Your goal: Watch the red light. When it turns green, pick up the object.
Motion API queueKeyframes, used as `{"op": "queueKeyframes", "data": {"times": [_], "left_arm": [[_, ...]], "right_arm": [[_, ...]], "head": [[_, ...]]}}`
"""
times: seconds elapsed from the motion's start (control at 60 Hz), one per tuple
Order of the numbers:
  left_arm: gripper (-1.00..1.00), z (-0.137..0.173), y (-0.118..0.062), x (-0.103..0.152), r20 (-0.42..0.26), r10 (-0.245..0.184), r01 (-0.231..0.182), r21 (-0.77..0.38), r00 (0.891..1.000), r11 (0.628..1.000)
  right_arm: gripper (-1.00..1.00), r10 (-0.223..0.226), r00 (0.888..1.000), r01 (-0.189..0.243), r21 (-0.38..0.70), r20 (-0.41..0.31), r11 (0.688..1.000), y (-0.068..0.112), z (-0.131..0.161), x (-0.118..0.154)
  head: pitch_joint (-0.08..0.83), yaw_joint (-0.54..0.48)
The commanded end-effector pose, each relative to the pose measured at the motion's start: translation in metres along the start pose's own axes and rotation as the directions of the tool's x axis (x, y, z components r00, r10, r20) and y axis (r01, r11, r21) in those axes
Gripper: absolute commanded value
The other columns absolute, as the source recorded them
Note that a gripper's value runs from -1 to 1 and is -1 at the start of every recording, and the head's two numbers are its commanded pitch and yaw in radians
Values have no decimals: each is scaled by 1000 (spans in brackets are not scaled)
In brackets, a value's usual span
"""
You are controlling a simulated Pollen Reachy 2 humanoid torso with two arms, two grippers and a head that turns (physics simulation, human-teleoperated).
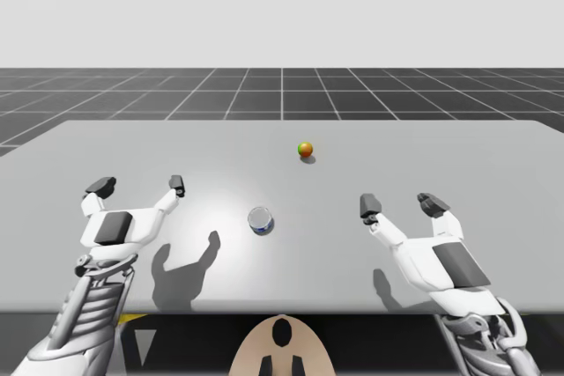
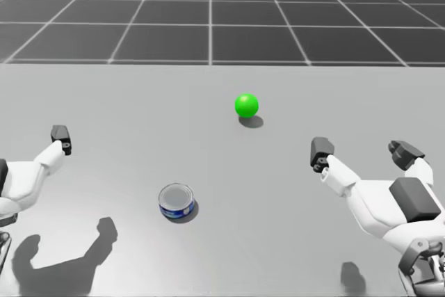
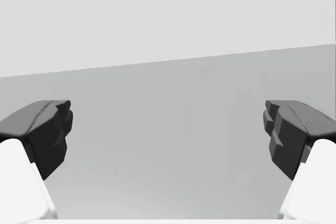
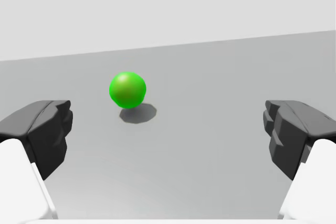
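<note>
The light is a small ball [image 1: 305, 149] at the middle back of the table. It looks orange in the high view but bright green in the head view [image 2: 246, 105] and the right wrist view [image 4: 127, 88]. A short blue tin can [image 1: 260, 219] with a silver lid stands upright nearer me, also in the head view [image 2: 176, 201]. My left gripper [image 1: 139, 186] is open, left of the can, with bare table ahead of it [image 3: 168, 135]. My right gripper [image 1: 401, 205] is open, right of the can [image 2: 362, 152], and the ball lies ahead of it [image 4: 168, 135].
The grey table [image 1: 441, 156] stretches wide around both hands, its far edge beyond the ball. A dark gridded floor [image 1: 282, 90] lies behind it. Both arms cast shadows on the tabletop near the front edge.
</note>
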Motion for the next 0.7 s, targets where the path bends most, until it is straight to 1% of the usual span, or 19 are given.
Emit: {"op": "queueKeyframes", "data": {"times": [0.017,0.067,0.133,0.25,0.367,0.467,0.5,0.517,0.567,0.617,0.65,0.683,0.7], "left_arm": [[-1000,0,-1,-1,-4,-2,2,-4,1000,1000],[-1000,0,-2,-1,-4,-3,3,-5,1000,1000],[-1000,0,-3,-2,-6,-6,6,-7,1000,1000],[-1000,-1,-5,-2,-12,-9,9,-18,1000,1000],[-1000,-1,-8,-2,-17,-11,10,-32,1000,999],[-1000,0,-10,-1,-22,-1,0,-54,1000,999],[-1000,0,-10,0,-26,8,-10,-65,1000,998],[-1000,0,-11,1,-32,24,-27,-81,999,996],[-1000,2,-11,4,-41,46,-50,-109,998,993],[-1000,7,-13,10,-47,53,-60,-157,997,986],[-1000,14,-15,17,-64,64,-77,-236,996,969],[-1000,19,-17,22,-73,60,-79,-294,996,953],[-1000,20,-17,24,-74,52,-73,-310,996,948]], "right_arm": [[-1000,-21,1000,21,0,-5,1000,3,1,-2],[-1000,-20,1000,20,0,-6,1000,3,1,-3],[-1000,-20,1000,20,2,-7,1000,4,1,-3],[-1000,-21,1000,21,5,-9,1000,3,1,-2],[-1000,-21,1000,21,6,-9,1000,3,1,-1],[-1000,-20,1000,20,5,-10,1000,4,1,-1],[-1000,-20,1000,20,5,-10,1000,4,1,-1],[-1000,-21,1000,21,5,-10,1000,4,1,-1],[-1000,-20,1000,20,3,-11,1000,3,0,-2],[-1000,-19,1000,19,0,-12,1000,3,0,-2],[-1000,-19,1000,19,-2,-12,1000,3,0,-2],[-1000,-18,1000,18,-2,-12,1000,3,0,-2],[-1000,-18,1000,18,-2,-12,1000,3,0,-2]], "head": [[559,14],[576,28],[621,53],[665,67],[683,79],[689,87],[689,88],[689,88],[684,88],[679,88],[679,91],[680,94],[680,96]]}}
